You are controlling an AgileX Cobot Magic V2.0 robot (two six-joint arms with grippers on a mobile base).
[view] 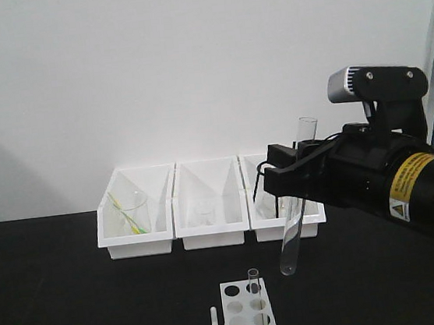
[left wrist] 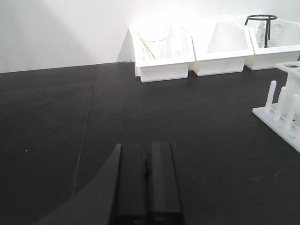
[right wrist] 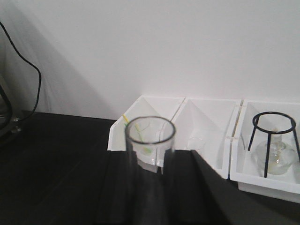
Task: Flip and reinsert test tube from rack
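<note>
Pinched shut on the test tube [view: 294, 232] by the right gripper [view: 300, 173], about a third down from the rim; open mouth above the fingers, rounded end below, slightly tilted (mouth seen end-on from the right wrist); hanging clear of the rack [view: 246, 316], lower and nearer than the fingertips, with a thinner tube [view: 255, 295] standing in a hole; pressed together on nothing at the left gripper [left wrist: 146, 185], low over the black table [left wrist: 56, 140]; judged as lifted out, not yet reinserted; flip done or pending, impossible to say; yellow warning label [view: 409, 182] on the right arm, too small to read.
</note>
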